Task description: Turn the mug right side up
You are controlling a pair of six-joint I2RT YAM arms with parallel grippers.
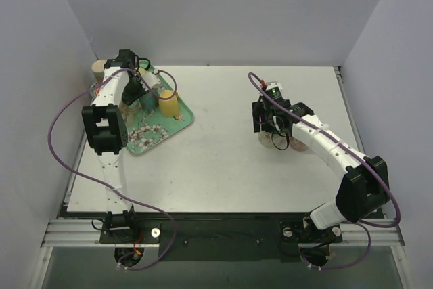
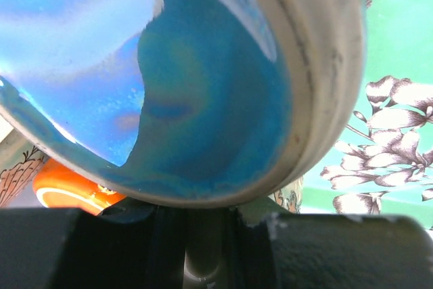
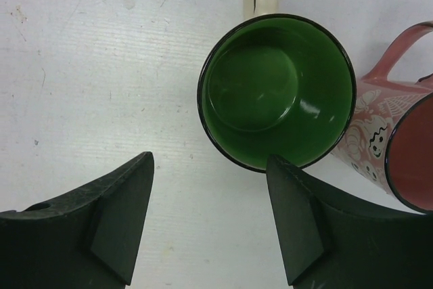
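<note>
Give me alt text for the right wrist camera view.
A green-lined mug stands upright on the white table, its cream handle pointing away. A pink patterned mug sits at its right, cut off by the frame. The open right gripper hovers nearby, empty.

Found no readable text, label, brand, number or sign in any view. Made out only drawn white figures on the pink mug (image 3: pixel 369 137) and a floral print on the green tray (image 2: pixel 399 113), neither forming letters.
</note>
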